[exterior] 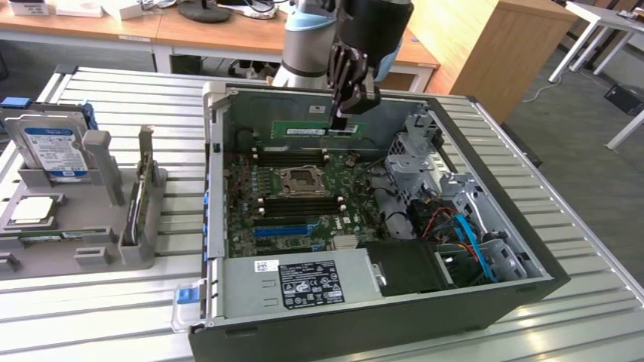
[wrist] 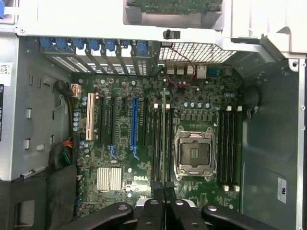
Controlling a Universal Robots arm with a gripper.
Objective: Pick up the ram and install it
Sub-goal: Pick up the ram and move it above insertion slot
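Note:
The ram [exterior: 310,130] is a thin green stick with a white label, held level above the far part of the open computer case [exterior: 216,188]. My gripper [exterior: 341,121] is shut on it between its middle and the end nearest the exterior view's right. In the wrist view the ram [wrist: 163,139] appears edge-on as a thin line running out from between my fingers [wrist: 154,207]. It hangs over the black memory slots [wrist: 157,148] beside the open CPU socket [wrist: 194,154] and is not touching the motherboard [exterior: 292,200].
A grey holder [exterior: 96,226] at the exterior view's left carries a hard drive with a blue label [exterior: 56,151], a CPU [exterior: 30,211] and an upright card [exterior: 141,188]. Inside the case are a drive cage [exterior: 408,154], cables [exterior: 468,237] and a power supply [exterior: 302,283].

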